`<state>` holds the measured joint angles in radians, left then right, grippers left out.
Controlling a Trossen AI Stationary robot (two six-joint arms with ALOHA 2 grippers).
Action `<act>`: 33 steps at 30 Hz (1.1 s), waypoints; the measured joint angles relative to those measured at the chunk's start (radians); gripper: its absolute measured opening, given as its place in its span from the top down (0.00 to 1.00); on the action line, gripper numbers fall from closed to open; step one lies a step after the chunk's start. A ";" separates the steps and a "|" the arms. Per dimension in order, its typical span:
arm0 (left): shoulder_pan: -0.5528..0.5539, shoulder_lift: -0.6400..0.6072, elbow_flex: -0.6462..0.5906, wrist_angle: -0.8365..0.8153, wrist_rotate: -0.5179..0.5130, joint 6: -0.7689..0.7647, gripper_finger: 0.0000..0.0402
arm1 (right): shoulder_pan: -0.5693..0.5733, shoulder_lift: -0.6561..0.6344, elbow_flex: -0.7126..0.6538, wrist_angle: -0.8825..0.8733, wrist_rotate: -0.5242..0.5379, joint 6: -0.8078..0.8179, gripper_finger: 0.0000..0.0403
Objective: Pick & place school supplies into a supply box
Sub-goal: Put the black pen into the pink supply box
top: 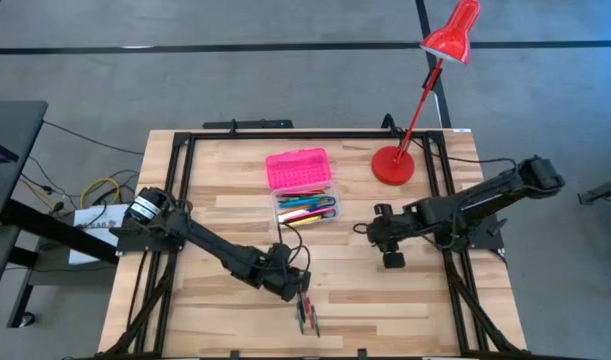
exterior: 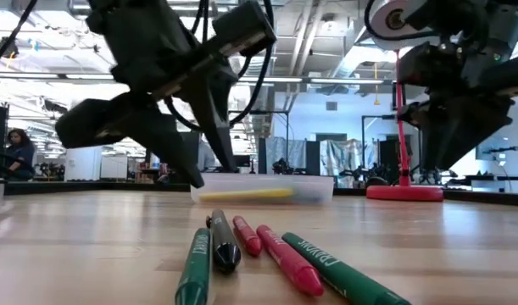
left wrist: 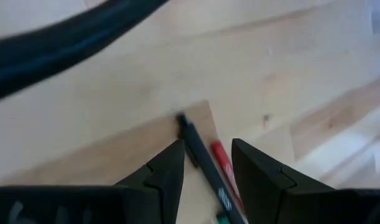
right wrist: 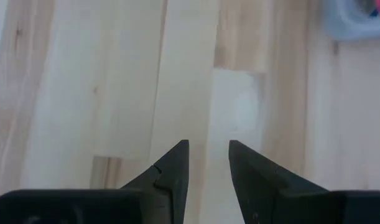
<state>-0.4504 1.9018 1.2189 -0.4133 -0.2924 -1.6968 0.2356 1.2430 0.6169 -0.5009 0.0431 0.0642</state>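
Observation:
Several crayon-like pens lie flat on the wood near the table's near edge: green, black, two red and another green. My left gripper is open just above their far ends, one finger on each side of the black pen, with a red one beside it. The supply box stands mid-table with its clear base full of coloured supplies and its pink lid open behind. My right gripper is open over bare wood to the right of the box.
A red desk lamp stands on its round base at the far right, its head leaning past the far edge. A black frame rims the table. Bare wood lies left of the box and between the two grippers. A person sits far off in the room.

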 joint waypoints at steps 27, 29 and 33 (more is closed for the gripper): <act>0.018 0.188 0.206 -0.147 0.130 0.032 0.68 | 0.010 -0.045 -0.007 0.018 0.037 -0.011 0.73; 0.016 0.216 0.248 -0.200 0.131 0.037 0.68 | 0.018 -0.045 -0.007 0.014 0.037 -0.004 0.73; 0.012 0.224 0.281 -0.281 0.117 0.056 0.68 | 0.037 -0.045 -0.007 0.016 0.037 0.007 0.73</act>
<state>-0.4385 2.1258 1.5003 -0.6939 -0.1750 -1.6409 0.2730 1.1980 0.6098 -0.4848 0.0803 0.0716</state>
